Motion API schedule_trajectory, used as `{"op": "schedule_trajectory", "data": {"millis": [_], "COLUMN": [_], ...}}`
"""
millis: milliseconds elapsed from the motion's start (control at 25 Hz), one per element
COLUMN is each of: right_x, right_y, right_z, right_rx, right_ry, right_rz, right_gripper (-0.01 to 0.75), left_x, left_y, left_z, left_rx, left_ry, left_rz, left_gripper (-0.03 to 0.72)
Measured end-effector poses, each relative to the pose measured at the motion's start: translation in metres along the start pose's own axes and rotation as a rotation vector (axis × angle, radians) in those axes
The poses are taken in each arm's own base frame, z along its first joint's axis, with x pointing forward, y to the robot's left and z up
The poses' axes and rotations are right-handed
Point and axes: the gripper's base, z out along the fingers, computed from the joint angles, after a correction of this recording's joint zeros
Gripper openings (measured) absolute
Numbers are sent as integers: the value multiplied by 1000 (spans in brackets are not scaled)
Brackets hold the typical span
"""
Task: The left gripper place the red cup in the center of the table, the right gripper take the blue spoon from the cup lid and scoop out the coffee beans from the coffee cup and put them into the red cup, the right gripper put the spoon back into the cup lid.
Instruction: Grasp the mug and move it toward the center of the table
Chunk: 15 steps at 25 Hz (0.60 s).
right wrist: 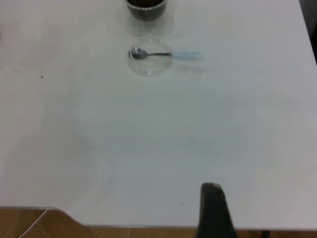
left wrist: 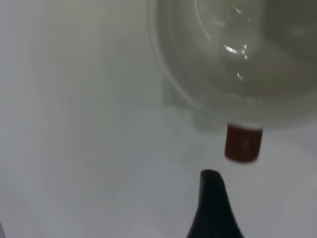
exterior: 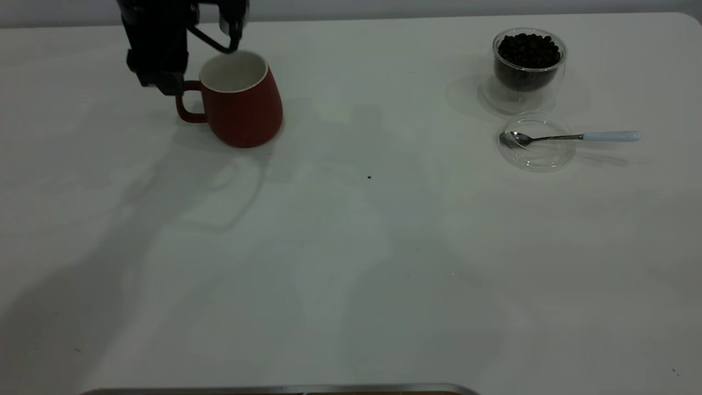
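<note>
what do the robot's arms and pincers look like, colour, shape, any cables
The left gripper is a blocky black unit with a black cable looping beside it. In its wrist view one dark, rounded, tapering finger shows. The right gripper appears only in its wrist view, as a similar dark tapered finger. No markings are visible.

the red cup [exterior: 241, 104] looks matt ceramic, white and smooth within; the coffee cup [exterior: 527, 68] and cup lid [exterior: 536, 148] are clear glossy glass; the blue spoon [exterior: 570, 136] has shiny metal; the table [exterior: 351, 263] is smooth matt white
</note>
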Motion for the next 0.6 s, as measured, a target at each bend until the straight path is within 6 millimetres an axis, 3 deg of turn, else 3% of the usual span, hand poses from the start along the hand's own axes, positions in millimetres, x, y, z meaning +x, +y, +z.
{"op": "schedule_trajectory", "data": {"millis": [600], "right_x": [0], "right_y": [0], "right_z": [0], "right_rx": [0], "right_ry": [0], "right_rz": [0], "right_gripper": [548], "left_x": [-11], "left_y": [-4], "left_z": [33], "left_rx": [-60], "left_ry": [-64], "left_rz": [37], "left_gripper": [587]}}
